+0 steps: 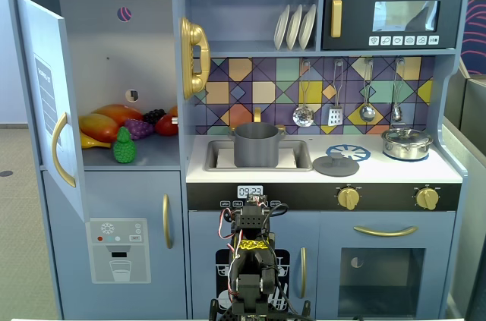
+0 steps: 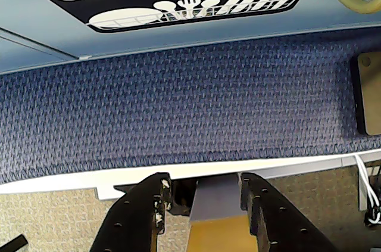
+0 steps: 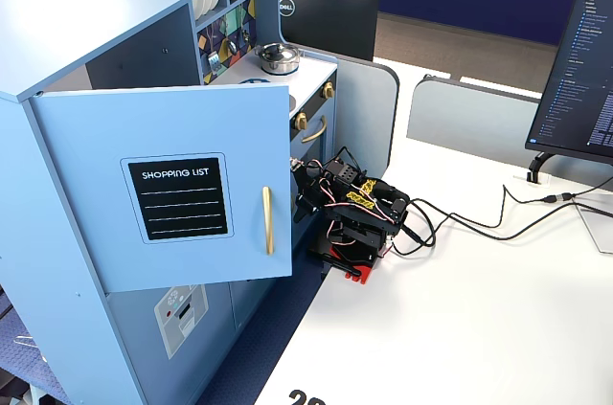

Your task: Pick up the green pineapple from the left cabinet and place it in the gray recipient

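Observation:
The green pineapple [image 1: 124, 146] stands at the front of the shelf in the left cabinet [image 1: 114, 55], whose door [image 1: 45, 101] hangs open; the door also shows in the other fixed view [image 3: 172, 194]. The gray recipient [image 1: 256, 144] sits in the sink at the counter's left side. My arm [image 1: 250, 260] is folded low in front of the kitchen, far below both, and also shows in a fixed view [image 3: 354, 209]. In the wrist view my gripper [image 2: 205, 186] is open and empty, pointing at blue carpet under the kitchen's base.
Orange and yellow fruit [image 1: 106, 120], purple grapes [image 1: 139, 128] and a red fruit [image 1: 167, 124] lie behind the pineapple. A gray lid [image 1: 336, 164] and a shiny silver pot [image 1: 407, 143] sit on the counter. A monitor [image 3: 584, 70] and cables [image 3: 479, 223] are on the white table.

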Motion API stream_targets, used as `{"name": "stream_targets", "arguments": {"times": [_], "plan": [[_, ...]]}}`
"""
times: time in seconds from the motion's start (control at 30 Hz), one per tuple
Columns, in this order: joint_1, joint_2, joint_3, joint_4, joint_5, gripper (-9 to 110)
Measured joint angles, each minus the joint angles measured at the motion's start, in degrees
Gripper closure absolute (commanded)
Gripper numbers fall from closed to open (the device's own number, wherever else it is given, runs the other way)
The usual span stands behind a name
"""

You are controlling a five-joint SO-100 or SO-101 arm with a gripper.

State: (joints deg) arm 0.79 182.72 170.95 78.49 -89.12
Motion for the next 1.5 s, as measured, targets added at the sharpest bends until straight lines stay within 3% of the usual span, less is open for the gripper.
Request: {"name": "stream_targets", "arguments": {"times": [0.5,0.67,0.77,0.9,1.07,1.2,1.5], "plan": [[1.67,0.00,0.00,0.00,-1.05,101],[-8.70,-0.26,1.85,-3.16,-1.76,101],[-18.63,-0.62,1.76,-14.33,2.20,101],[-33.75,-5.27,1.85,-41.66,5.45,88],[-43.07,-17.05,-7.82,-72.69,3.69,87],[-45.44,-26.37,-18.54,-81.04,0.62,87],[-47.29,-36.39,-28.48,-84.99,-1.93,74]]}}
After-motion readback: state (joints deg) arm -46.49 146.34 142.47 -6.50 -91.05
